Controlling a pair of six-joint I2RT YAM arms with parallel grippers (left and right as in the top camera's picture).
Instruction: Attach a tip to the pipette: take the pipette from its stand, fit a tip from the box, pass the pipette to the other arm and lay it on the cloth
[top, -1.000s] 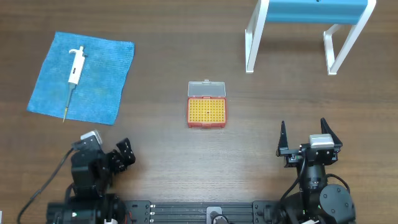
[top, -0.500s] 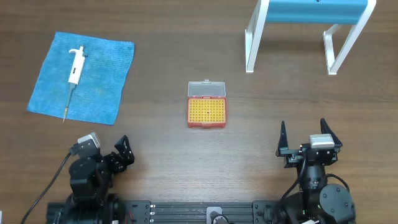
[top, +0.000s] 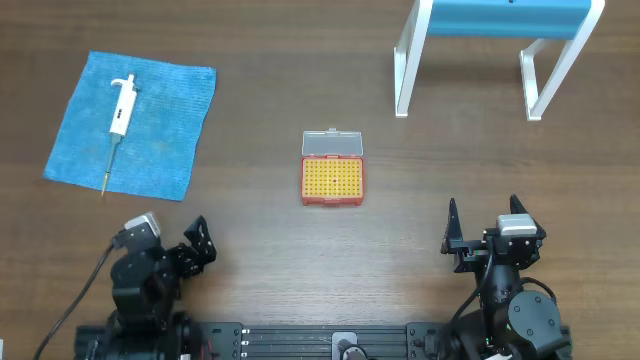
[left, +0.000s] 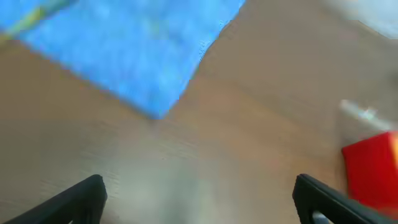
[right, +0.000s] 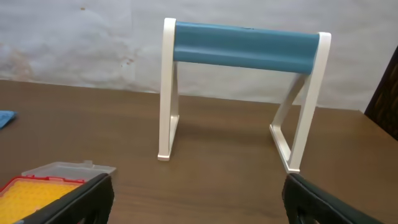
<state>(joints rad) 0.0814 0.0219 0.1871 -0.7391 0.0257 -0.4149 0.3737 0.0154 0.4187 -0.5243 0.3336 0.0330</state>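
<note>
Nearest us, two grippers sit by their bases: the left gripper (top: 200, 240) and the right gripper (top: 484, 212), both with fingers spread and holding nothing. Beyond them stands one tip box (top: 332, 180) in the middle of the table (top: 260, 260), its lid open. Farther left lies one cloth (top: 165, 140) carrying one pipette (top: 120, 108), whose yellow tip reaches the cloth's near edge. Farthest off is one stand (top: 500, 20), bare.

We judge the task barely begun, so the risks are still ahead. A left arm sweeping low could snag the cloth corner and roll the pipette off (or loosen its tip). Either arm crossing the middle could clip the open box.
</note>
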